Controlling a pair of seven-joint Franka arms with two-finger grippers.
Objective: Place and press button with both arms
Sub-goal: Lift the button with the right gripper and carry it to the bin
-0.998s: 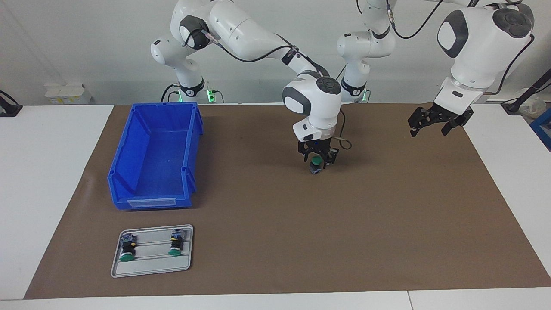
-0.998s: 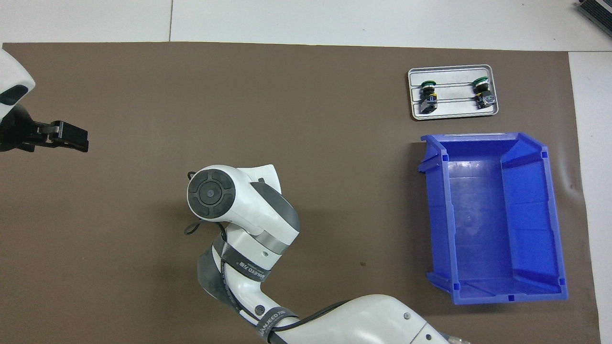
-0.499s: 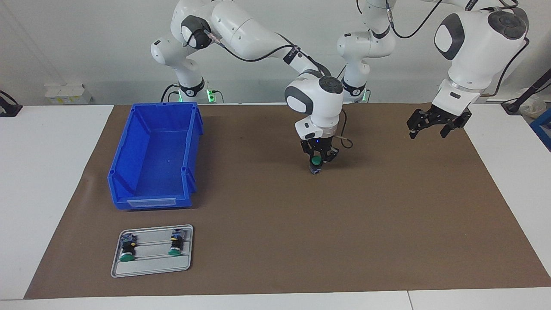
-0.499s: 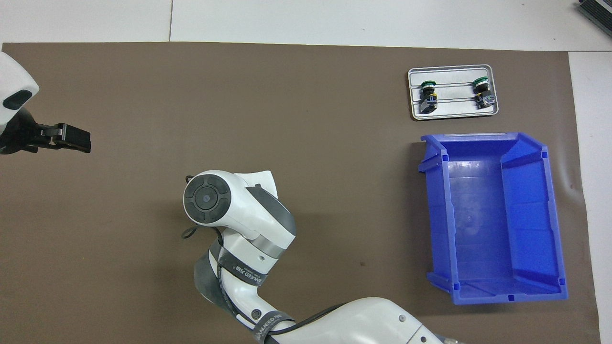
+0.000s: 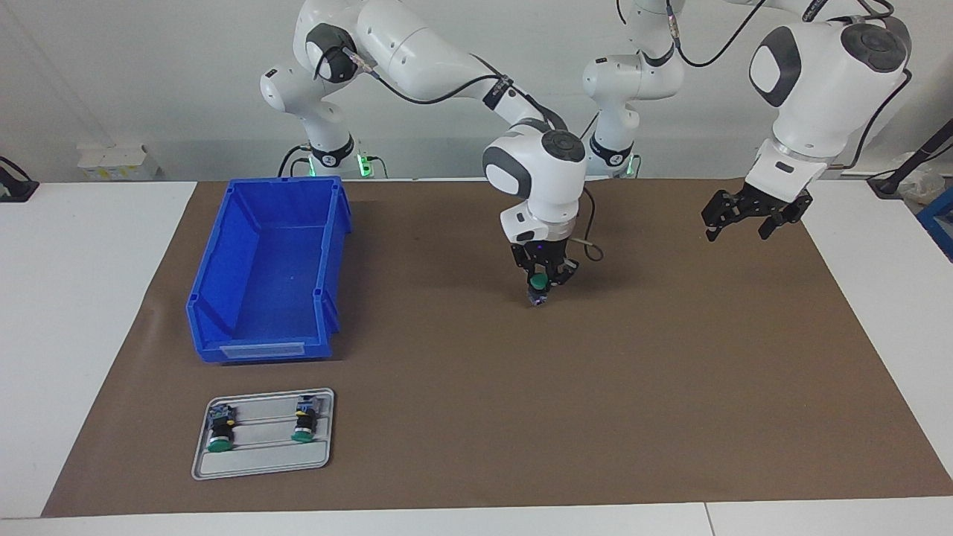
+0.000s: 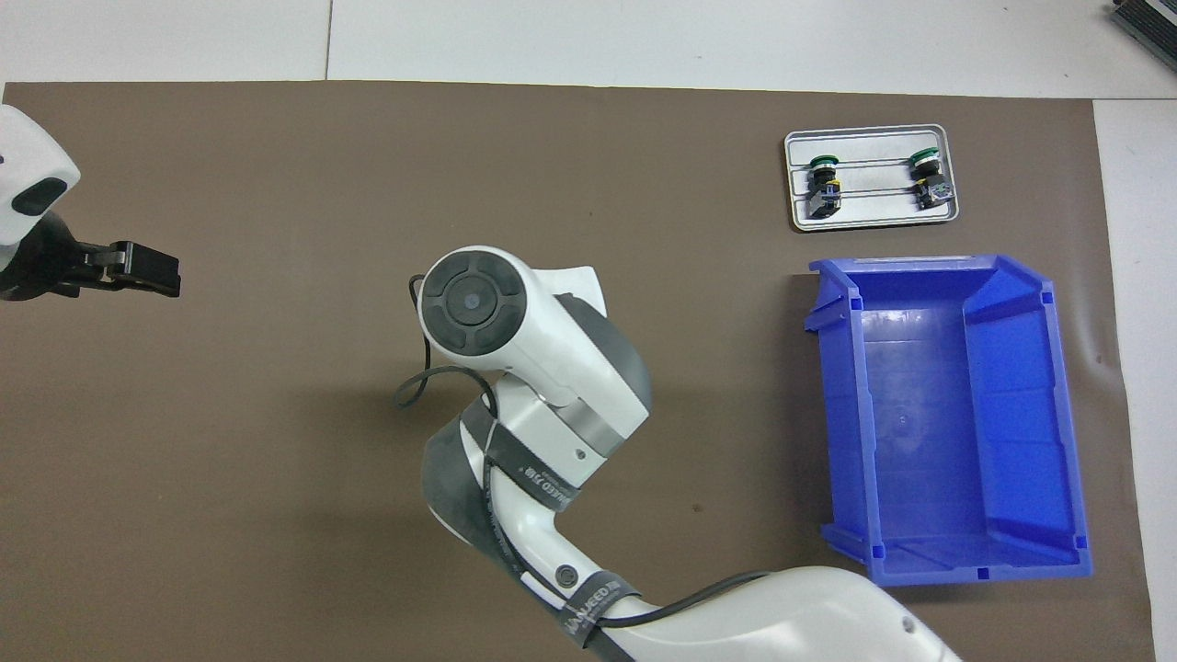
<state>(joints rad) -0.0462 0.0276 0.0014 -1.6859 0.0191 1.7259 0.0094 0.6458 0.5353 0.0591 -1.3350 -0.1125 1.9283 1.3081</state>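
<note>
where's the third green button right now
In the facing view, the green-capped push-button is in the shut right gripper over mid-mat, beside the blue plastic bin.

Green-capped button (image 5: 537, 282), blue bin (image 5: 268, 268), grey tray (image 5: 262, 461), brown mat (image 5: 595, 387)

A blue bin (image 5: 268, 272) sits on the brown mat (image 5: 670, 387) toward the right arm's end. Just beside it, farther from the robots, a grey tray (image 5: 262, 465) holds two green-capped switches (image 5: 220, 432)
</note>
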